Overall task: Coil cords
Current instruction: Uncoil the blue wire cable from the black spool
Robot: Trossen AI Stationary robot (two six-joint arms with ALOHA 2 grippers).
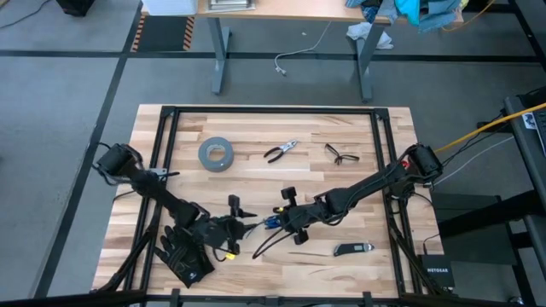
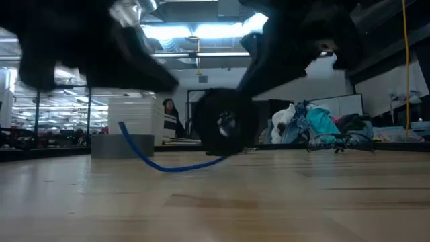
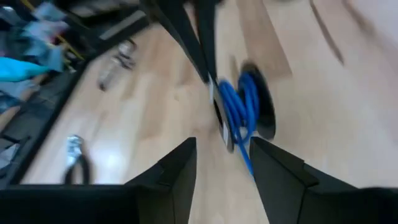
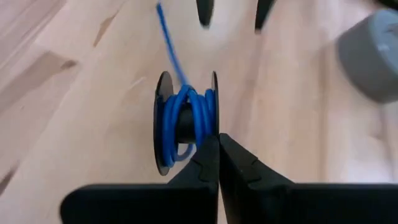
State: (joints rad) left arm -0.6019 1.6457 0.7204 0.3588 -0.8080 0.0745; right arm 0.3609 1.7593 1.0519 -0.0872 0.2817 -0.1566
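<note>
On the wooden table (image 1: 341, 128), only the wrist views show the cords (image 4: 186, 118) as blue wire on one black spool. The right gripper (image 4: 218, 149), shut, touches it; the left gripper (image 3: 222, 163) stands parted, empty. Two arms.

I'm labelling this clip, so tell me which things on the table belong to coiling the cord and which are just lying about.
Part of the job:
- blue cord wound on a black spool
- right claw, shut at the spool
- left claw, open, facing the spool

Lying about:
- grey tape roll
- pliers
- glasses
- black gloves
- pocket knife
</note>
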